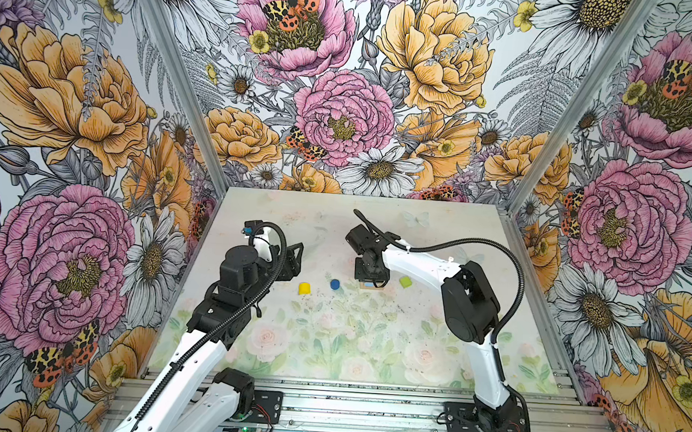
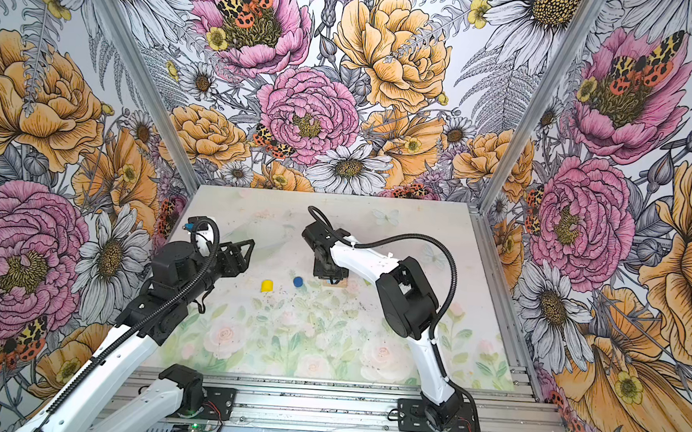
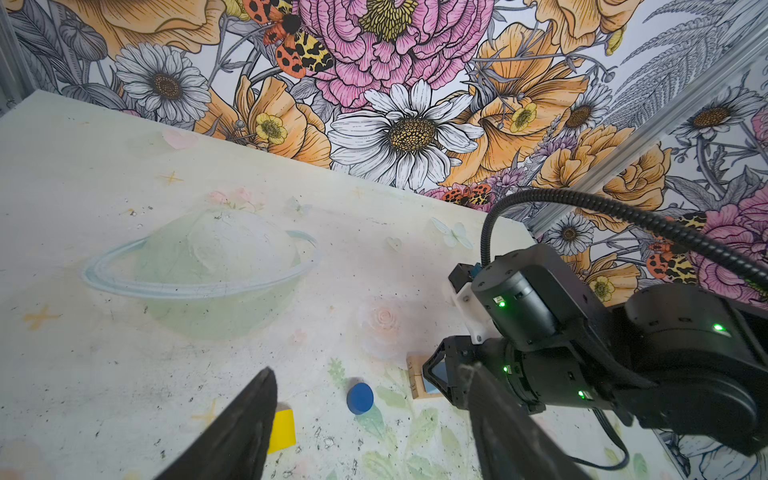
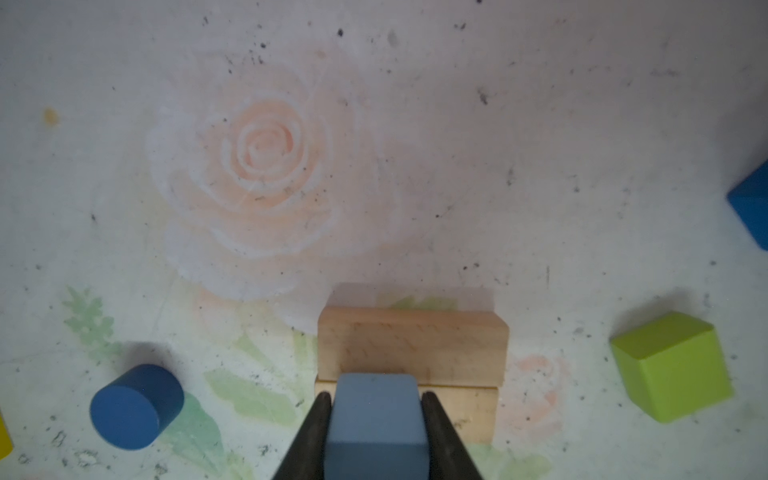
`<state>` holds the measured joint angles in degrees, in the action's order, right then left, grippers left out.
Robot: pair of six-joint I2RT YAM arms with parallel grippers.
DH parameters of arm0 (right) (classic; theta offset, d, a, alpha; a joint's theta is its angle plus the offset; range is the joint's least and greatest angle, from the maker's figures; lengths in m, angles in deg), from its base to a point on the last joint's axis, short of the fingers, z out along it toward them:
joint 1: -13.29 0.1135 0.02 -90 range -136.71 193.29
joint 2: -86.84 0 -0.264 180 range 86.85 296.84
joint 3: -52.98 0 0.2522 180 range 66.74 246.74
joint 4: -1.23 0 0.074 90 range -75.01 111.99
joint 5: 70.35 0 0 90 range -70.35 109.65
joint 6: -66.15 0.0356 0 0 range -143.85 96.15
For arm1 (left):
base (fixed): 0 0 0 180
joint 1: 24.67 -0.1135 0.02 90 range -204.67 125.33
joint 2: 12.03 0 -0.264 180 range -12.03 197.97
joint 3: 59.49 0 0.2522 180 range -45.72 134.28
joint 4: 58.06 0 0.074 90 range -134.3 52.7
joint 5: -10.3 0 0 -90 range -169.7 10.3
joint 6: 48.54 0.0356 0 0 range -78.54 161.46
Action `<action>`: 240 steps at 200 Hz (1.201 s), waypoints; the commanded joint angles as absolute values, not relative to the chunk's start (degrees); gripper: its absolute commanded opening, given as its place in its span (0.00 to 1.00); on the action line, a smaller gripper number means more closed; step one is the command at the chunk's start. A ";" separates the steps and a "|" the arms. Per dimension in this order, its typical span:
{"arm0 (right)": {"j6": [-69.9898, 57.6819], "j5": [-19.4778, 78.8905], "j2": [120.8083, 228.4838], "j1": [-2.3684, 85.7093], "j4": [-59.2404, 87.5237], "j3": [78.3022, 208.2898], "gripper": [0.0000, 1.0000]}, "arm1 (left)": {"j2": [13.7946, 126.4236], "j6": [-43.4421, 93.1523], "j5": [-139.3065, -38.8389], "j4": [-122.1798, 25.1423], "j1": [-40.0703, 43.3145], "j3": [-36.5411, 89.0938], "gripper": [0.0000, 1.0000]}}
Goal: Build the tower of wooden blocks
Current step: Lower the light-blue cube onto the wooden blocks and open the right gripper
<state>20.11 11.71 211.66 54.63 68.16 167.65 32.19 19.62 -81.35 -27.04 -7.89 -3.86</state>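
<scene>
Right gripper (image 4: 376, 401) pinching light blue cube (image 4: 376, 424) over tan bars (image 4: 411, 345), left gripper (image 3: 370, 371) spread, blue cylinder (image 1: 334, 284) at bars' nine o'clock

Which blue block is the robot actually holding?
The light blue cube, pinched in the right gripper; the blue cylinder and dark blue cube lie free.
</scene>
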 commanded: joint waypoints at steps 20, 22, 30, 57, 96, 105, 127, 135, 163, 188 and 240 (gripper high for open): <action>20.67 10.70 212.62 54.71 68.52 169.14 0.08 | 31.21 21.07 -80.58 -28.15 -7.17 -4.60 0.74; 20.70 10.71 212.62 54.69 68.52 169.14 0.08 | 31.14 21.12 -80.58 -28.13 -7.24 -4.62 0.74; 20.68 10.69 212.62 54.68 68.52 169.14 0.11 | 31.12 21.07 -80.55 -28.16 -7.18 -4.60 0.74; 20.57 10.87 212.62 54.72 68.47 169.14 0.18 | 31.05 21.07 -80.41 -28.11 -7.19 -4.64 0.74; 20.44 11.03 212.61 54.70 68.43 169.14 0.32 | 30.95 21.15 -80.37 -28.08 -6.98 -4.72 0.74; 20.49 10.97 212.55 54.69 68.43 169.14 0.33 | 30.94 21.16 -80.26 -28.09 -7.01 -4.69 0.74; 20.43 11.10 212.53 54.69 68.44 169.08 0.37 | 30.90 21.16 -80.21 -28.04 -6.93 -4.70 0.74; 20.43 11.04 212.55 54.68 68.43 169.13 0.38 | 30.93 21.16 -80.20 -28.01 -6.93 -4.76 0.74; 20.36 11.12 212.55 54.77 68.43 169.11 0.42 | 30.77 21.22 -79.98 -28.03 -6.84 -4.77 0.74; 20.36 11.12 212.32 54.77 68.43 169.13 0.46 | 30.77 21.20 -79.93 -27.95 -6.87 -4.77 0.74; 19.99 10.61 210.37 54.78 68.45 168.79 0.63 | 30.68 21.20 -79.71 -27.96 -6.68 -4.85 0.74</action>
